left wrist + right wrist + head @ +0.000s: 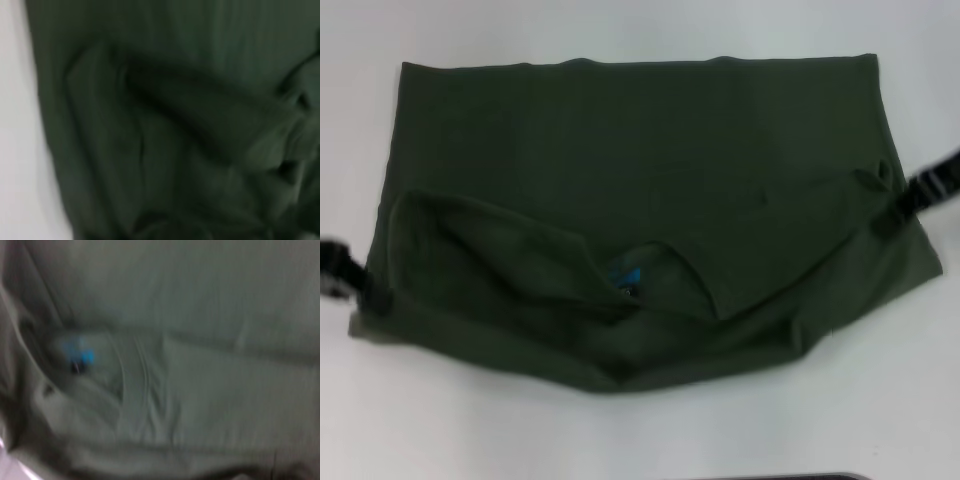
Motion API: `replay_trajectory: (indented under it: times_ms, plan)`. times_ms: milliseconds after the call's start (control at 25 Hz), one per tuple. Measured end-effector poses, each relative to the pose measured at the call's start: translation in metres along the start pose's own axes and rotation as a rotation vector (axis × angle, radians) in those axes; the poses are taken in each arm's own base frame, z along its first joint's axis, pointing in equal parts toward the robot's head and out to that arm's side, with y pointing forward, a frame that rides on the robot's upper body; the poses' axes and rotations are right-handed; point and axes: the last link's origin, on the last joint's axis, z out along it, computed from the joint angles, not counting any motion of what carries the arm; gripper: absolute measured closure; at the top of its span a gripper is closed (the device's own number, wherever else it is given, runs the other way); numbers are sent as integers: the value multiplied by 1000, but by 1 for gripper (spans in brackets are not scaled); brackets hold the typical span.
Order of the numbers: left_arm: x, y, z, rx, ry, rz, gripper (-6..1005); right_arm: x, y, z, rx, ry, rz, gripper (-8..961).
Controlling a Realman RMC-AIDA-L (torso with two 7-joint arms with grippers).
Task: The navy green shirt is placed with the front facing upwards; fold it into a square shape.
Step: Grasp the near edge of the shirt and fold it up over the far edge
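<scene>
Shirt: the navy green shirt (620, 190) lies across the middle of the white counter (640, 430), its near part folded in loose slanted flaps; a blue label (625, 275) shows near the middle.
Left claw: the left claw (370, 290) is at the shirt's near-left edge; it is together, pinching the cloth.
Right claw: the right claw (892, 218) touches the right edge; also together, pinching the cloth.
Handling: soft, light, limp cloth; it will sag and wrinkle.
Where to hold: pinch outer corners or edge hems, both sides together.
</scene>
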Motion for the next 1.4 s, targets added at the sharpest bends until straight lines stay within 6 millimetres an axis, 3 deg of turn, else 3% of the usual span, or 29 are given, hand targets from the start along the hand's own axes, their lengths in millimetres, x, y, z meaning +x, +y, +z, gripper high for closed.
replay_trajectory:
  times_ms: [240, 400, 640, 1040, 1400]
  plan:
    - [16, 0, -36, -62, 186, 27, 988, -13, -14, -22, 18, -156, 26, 911]
    - [31, -3, -45, -56, 278, 9, 988, -22, -21, -35, 10, -280, 47, 907]
    - [69, 0, -32, 2, 418, -28, 989, -38, -35, -38, 63, -419, 92, 901]
    - [111, 5, -11, 144, 531, -44, 990, -52, -45, -34, 140, -517, 129, 892]
    - [133, 5, 14, 258, 650, -26, 988, -53, -59, -19, 230, -583, 177, 883]
